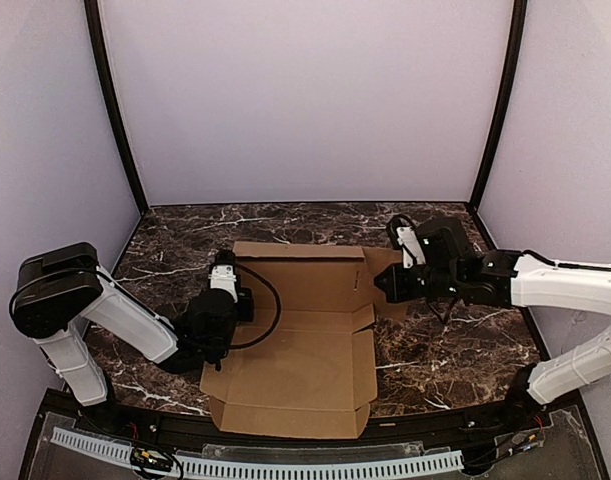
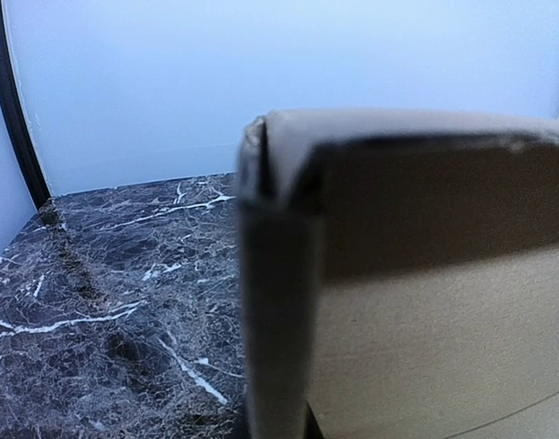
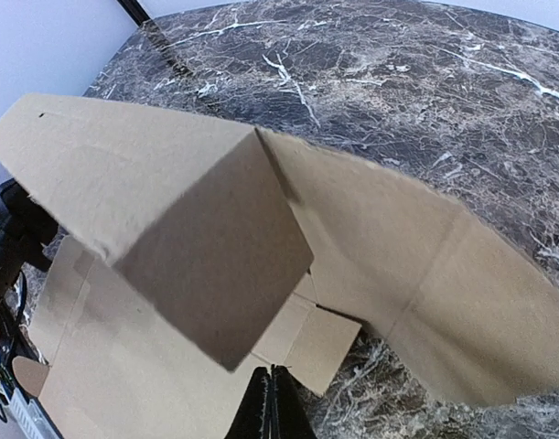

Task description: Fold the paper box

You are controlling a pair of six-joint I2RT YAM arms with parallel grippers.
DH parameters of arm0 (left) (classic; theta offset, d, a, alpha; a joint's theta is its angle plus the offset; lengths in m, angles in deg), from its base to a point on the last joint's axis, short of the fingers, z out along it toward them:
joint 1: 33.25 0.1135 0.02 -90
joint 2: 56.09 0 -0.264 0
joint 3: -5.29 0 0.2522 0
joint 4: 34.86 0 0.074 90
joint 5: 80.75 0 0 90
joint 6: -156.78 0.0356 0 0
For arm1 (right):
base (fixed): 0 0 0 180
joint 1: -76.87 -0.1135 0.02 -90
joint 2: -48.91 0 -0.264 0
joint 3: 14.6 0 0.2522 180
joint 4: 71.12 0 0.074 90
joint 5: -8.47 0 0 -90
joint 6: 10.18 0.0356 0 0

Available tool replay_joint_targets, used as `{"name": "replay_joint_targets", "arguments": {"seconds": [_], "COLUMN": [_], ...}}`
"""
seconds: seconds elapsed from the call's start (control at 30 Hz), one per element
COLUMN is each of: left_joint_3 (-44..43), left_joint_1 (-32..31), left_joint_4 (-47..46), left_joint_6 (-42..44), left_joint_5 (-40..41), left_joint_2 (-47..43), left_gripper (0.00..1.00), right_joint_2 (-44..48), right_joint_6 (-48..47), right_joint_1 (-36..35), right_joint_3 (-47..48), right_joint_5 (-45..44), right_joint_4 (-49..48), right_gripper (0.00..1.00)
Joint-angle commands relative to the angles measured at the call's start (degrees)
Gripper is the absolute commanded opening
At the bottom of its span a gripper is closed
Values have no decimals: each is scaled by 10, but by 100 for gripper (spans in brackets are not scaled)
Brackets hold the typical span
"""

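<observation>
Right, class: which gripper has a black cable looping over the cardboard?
The left gripper, at the left edge of the paper box; its black cable arcs over the panel. The right gripper, at the right flap, has none.

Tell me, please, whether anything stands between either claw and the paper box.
Nothing visible does. The left claw sits right at the left wall of the paper box, and the right claw, shut, is close beside its raised right flap.
</observation>
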Motion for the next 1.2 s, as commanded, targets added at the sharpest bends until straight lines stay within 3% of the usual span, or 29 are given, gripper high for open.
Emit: {"name": "replay_joint_targets", "arguments": {"seconds": [0.0, 0.23, 0.53, 1.17], "left_joint_3": [-11, -24, -35, -62], "left_joint_1": [-3, -2, -3, -2], "left_joint_4": [30, 143, 268, 358], "left_joint_6": [-24, -158, -252, -303], "left_joint_5": [21, -19, -53, -95], "left_joint_2": [-35, -98, -178, -216], "left_gripper": [1, 1, 1, 1], "right_joint_2": [87, 186, 233, 157], "right_joint_6": [-4, 10, 39, 16], "right_joint_1": [0, 0, 0, -8], "right_joint_3": [-50, -116, -162, -100], "right_joint_5": [-7, 4, -1, -6], "right_joint_4": [-1, -3, -42, -128], "right_gripper": [0, 0, 0, 0]}}
